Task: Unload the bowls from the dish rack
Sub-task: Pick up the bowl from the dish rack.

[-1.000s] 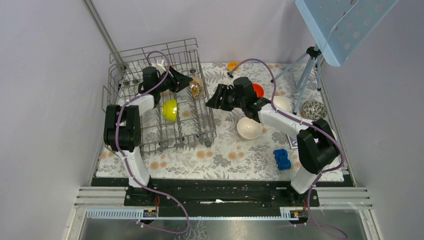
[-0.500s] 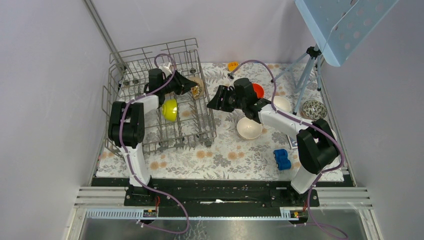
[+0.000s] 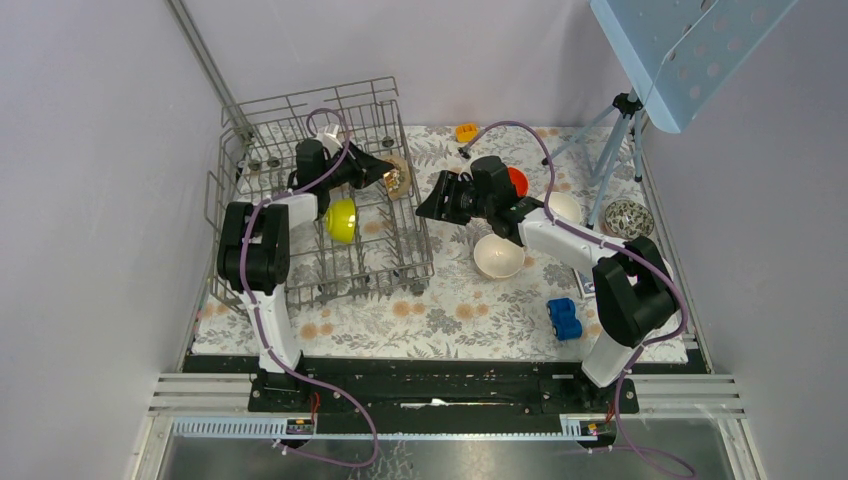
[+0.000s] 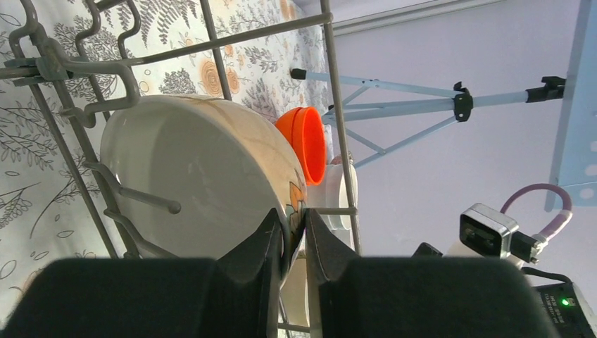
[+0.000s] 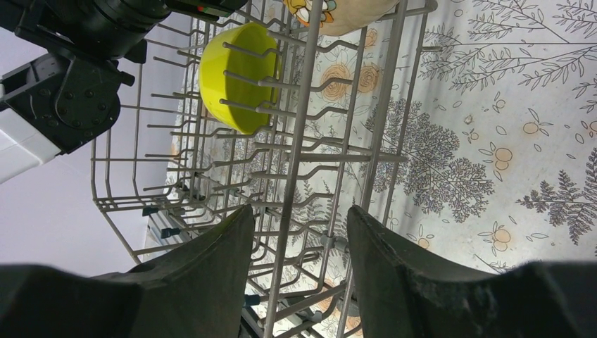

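Note:
The grey wire dish rack (image 3: 310,97) stands at the back left. Inside it, my left gripper (image 3: 385,175) is shut on the rim of a beige patterned bowl (image 4: 190,169) that leans on the tines by the rack's right wall; its fingertips (image 4: 278,232) pinch the rim from both sides. A yellow-green bowl (image 3: 341,220) stands on edge in the middle of the rack. My right gripper (image 3: 425,205) is open just outside the rack's right side. In the right wrist view a rack wire (image 5: 296,162) passes between its fingers, with the yellow-green bowl (image 5: 236,74) beyond.
On the floral mat right of the rack lie an orange-red bowl (image 3: 516,181), a cream-white bowl (image 3: 498,256), a white bowl (image 3: 563,207) and a dark mottled bowl (image 3: 628,218). A blue toy car (image 3: 564,318) sits near the front right. A tripod (image 3: 615,130) stands at the back right.
My left gripper reached a little further right in the rack and closed its jaws onto the beige bowl's rim. The right arm has hardly moved.

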Motion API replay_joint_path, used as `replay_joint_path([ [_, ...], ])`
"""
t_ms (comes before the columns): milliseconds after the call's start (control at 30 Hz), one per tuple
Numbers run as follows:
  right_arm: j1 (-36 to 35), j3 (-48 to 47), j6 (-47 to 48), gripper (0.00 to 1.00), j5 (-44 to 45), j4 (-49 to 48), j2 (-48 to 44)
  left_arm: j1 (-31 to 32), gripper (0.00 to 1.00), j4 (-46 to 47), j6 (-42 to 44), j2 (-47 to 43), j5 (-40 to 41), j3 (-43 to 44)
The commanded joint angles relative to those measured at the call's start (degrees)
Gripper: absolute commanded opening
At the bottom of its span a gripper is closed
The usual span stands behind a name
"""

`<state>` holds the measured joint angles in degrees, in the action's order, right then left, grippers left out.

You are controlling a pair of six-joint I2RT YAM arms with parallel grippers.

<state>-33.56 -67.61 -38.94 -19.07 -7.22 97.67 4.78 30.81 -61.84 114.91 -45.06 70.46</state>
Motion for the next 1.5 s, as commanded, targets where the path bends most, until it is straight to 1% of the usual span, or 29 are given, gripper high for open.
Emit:
replay_joint_path([
  [0,0.34,-0.06,0.13,0.60,-0.64,-2.06,0.49,0.99,0.00,14.99,-7.18,-2.81,-4.59,-0.53],
  [200,0.76,-0.70,0.53,0.59,0.20,-0.95,1.22,0.93,0.00,20.30,-10.50,-4.57,-4.43,-2.10],
  [367,1.36,-0.34,0.32,0.53,0.92,-0.48,1.72,0.36,0.00,22.22,-11.37,-5.69,-4.35,-3.74],
  [500,1.67,0.27,-0.29,0.51,0.54,-1.15,1.98,-0.26,0.00,27.07,-14.73,-5.71,-4.34,-6.27],
  [700,2.02,0.63,-0.72,0.50,0.44,-1.43,1.76,-1.22,0.00,35.76,-20.58,-5.21,-4.40,-9.12],
  [1033,2.38,0.65,-1.05,0.50,0.05,-1.48,0.82,-2.38,0.00,41.64,-24.83,-7.14,-4.51,-10.80],
  [1233,2.50,0.73,-0.98,0.56,-0.47,-1.35,-0.21,-2.42,0.00,43.60,-26.51,-10.29,-4.22,-12.19],
  [1333,2.56,0.64,-0.56,0.62,-1.00,-1.07,-1.32,-2.40,0.00,43.60,-27.00,-12.25,-3.96,-12.62],
  [1467,2.55,0.50,0.25,0.73,-1.55,-0.15,-3.40,-2.40,0.00,42.29,-27.19,-15.14,-3.42,-12.50],
])
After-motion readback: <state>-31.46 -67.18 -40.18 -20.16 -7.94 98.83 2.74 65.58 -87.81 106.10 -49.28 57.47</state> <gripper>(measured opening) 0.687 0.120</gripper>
